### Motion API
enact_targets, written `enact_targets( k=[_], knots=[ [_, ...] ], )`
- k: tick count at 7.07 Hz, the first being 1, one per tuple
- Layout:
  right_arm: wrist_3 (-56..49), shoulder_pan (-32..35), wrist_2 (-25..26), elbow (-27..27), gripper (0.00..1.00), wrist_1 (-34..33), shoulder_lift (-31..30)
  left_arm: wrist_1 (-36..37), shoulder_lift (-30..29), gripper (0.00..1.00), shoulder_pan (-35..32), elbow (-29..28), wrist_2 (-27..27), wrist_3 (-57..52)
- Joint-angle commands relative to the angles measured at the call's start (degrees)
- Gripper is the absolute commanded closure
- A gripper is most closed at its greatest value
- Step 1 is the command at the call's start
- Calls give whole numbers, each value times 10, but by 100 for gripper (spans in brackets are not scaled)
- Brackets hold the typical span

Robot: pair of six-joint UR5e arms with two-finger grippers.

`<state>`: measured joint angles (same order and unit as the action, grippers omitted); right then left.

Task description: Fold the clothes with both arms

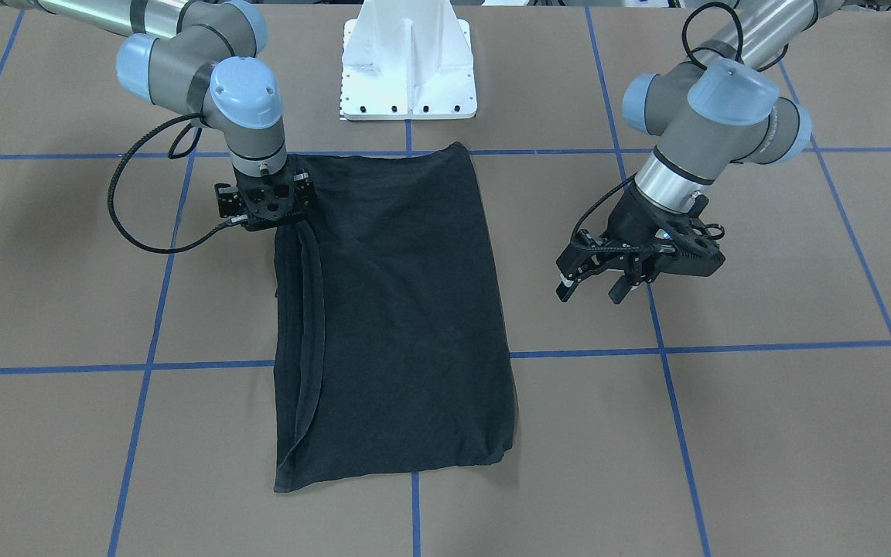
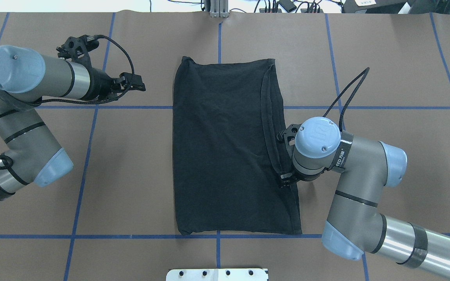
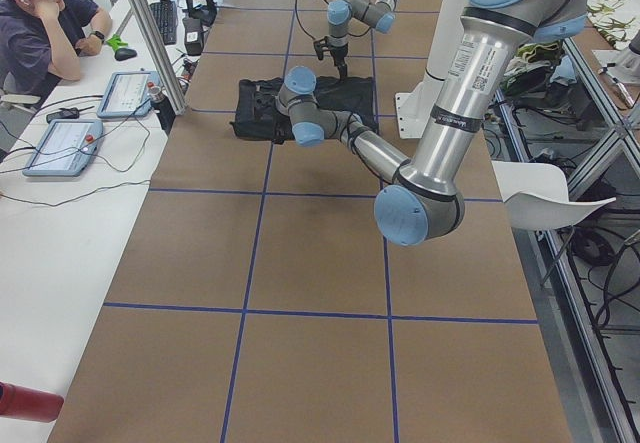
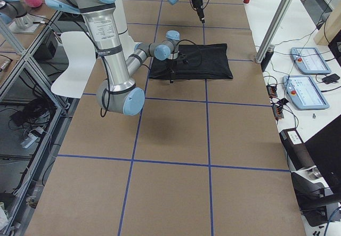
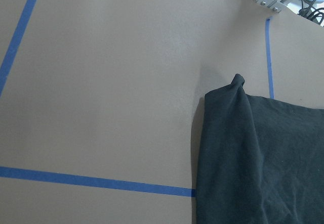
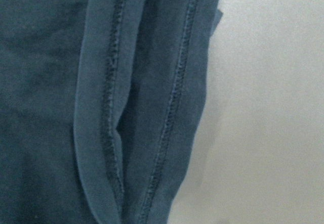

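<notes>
Progress, seen from across the table: the shirt (image 1: 399, 309) lies flat on the table (image 1: 762, 433) as a long narrow rectangle, plain black side up. From that you can judge the sideways folds done and the end-to-end fold still to do. The right gripper (image 1: 264, 209) points straight down onto the shirt's long edge near the robot's end; you cannot tell whether its jaws pinch cloth. The left gripper (image 1: 592, 292) hangs well apart from the shirt, jaws spread and empty.

From overhead, the right wrist covers its own gripper above the edge with the stacked hems. The left gripper sits off the opposite side, near the far corner.

Both side views show only the dark rectangle between the arms.

The left wrist camera sees that far corner (image 5: 238, 82) slightly peaked.

The right wrist camera shows two stitched hems (image 6: 111, 107) close up, no fingers.
</notes>
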<state>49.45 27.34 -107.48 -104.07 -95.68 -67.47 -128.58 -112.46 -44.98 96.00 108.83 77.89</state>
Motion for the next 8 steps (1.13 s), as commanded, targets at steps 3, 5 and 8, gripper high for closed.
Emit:
enact_targets(
  k=[3,5,8],
  knots=[
    [-18,22,-3,-2,0,0,-15,0,1,0,1,3,1,1],
    [-19,42,-18,-12,0,-1,-8,0,1,0,1,1,1,1],
    [-21,65,-44,-19,0,0,27,0,1,0,1,0,1,0]
  ],
)
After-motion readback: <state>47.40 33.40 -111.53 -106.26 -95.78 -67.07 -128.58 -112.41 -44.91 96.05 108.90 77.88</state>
